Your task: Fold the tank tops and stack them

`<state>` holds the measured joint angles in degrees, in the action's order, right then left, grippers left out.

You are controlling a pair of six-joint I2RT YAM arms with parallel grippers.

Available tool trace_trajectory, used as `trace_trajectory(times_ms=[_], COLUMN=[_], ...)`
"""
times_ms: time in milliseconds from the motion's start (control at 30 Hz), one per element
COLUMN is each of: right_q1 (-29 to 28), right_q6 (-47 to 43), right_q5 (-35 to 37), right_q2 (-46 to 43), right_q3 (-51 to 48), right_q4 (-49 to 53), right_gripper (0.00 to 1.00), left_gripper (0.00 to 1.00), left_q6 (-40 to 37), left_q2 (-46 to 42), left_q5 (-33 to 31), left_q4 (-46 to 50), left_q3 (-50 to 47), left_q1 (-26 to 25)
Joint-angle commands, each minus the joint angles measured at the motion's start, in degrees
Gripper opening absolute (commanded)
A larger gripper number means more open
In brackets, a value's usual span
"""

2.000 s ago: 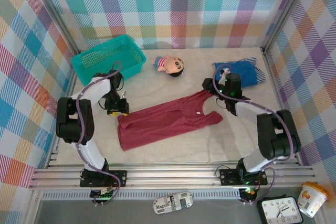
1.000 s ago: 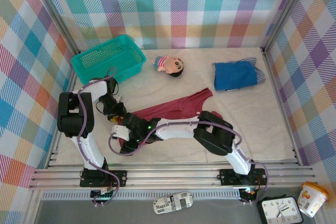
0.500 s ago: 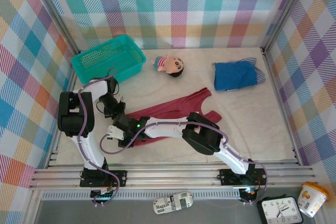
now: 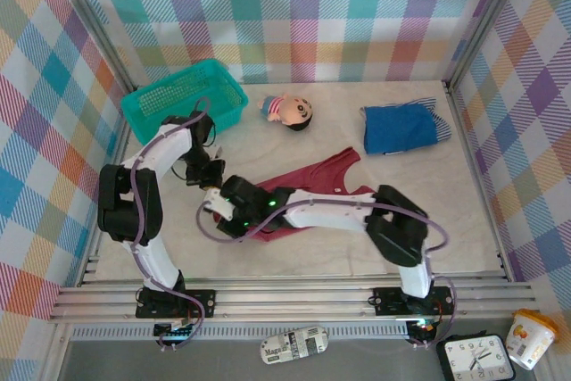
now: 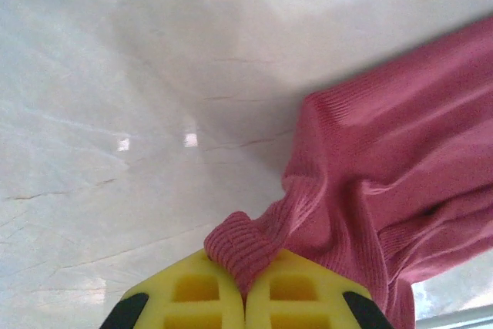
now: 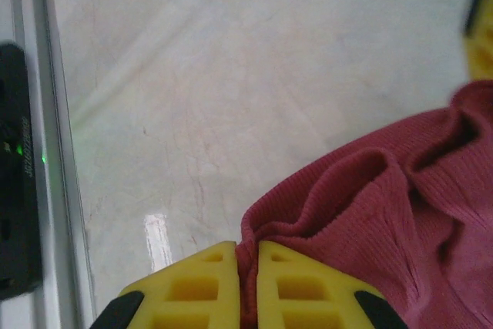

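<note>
top view: the dark red ribbed cloth tank top (image 4: 332, 172) is found bunched mid-way across the pale white tabletop (image 4: 428, 211), with both arms brought to its left end. left wrist view: the left gripper (image 5: 245, 292) is pinched onto a rolled fold of the cloth's edge. right wrist view: the right gripper (image 6: 247, 287) is pinched onto a raised fold of the same cloth.

Pale, faintly veined table (image 4: 464, 220). Far left: teal mesh basket (image 4: 183, 100). Far centre: doll (image 4: 288, 111), lying down. Far right: folded blue tank top (image 4: 399, 128), striped tank top (image 4: 443, 129) edging it. Centre: dark red tank top (image 4: 323, 176), bunched.
</note>
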<state>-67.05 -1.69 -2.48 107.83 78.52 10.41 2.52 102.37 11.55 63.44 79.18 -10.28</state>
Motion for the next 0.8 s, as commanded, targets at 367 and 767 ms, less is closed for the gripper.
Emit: trace_trajectory(times_ms=[367, 767], right_q1=[10.6, 18.4], right_q6=[19.2, 24.8], right_q5=[-1.6, 0.0], right_q2=[-15.5, -21.7], right_q3=[-25.0, -35.7], right_q4=[-13.8, -16.9], right_gripper=[0.06, 0.06], left_gripper=[0.0, 0.0], left_q6=[4.2, 4.7], left_q2=[12.6, 25.7], left_q5=[0.7, 2.0], left_q4=[4.4, 6.0], left_q3=[23.2, 39.7], left_q1=[-11.7, -17.4])
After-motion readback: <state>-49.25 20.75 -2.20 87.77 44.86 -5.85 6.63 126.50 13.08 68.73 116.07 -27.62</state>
